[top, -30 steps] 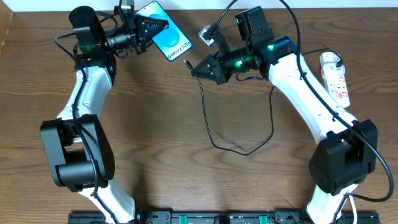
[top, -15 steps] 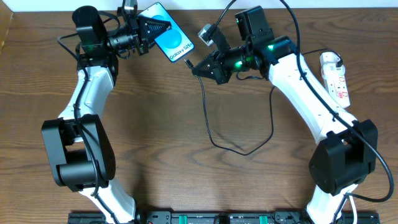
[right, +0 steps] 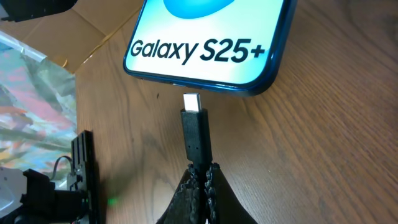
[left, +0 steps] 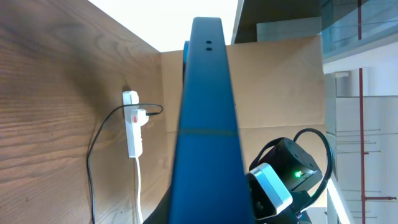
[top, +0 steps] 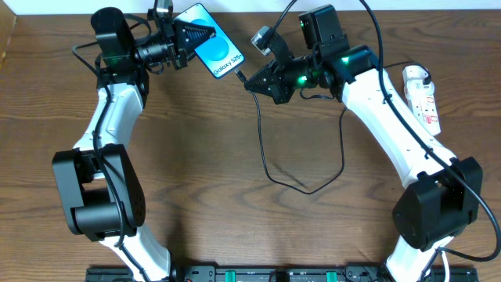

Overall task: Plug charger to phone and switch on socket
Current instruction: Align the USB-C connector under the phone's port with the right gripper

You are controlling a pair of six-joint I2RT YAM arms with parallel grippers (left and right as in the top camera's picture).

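Charger (right: 193, 127) connector tip sits just short of the phone (right: 211, 43), apart from its bottom edge and with its long axis at an angle to it. The right gripper (right: 201, 173) is clamped on the connector's rear. The left gripper (top: 194, 35) is closed on the phone at the far side of the table (top: 203, 196); the screen reads "Galaxy S25+".

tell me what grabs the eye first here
The bright blue phone, gripped in the left jaws at the far side of the table, stands out first. The right jaws pinch the charger, its tip just short of the phone's bottom edge, not plugged in. The white socket lies at the far right.
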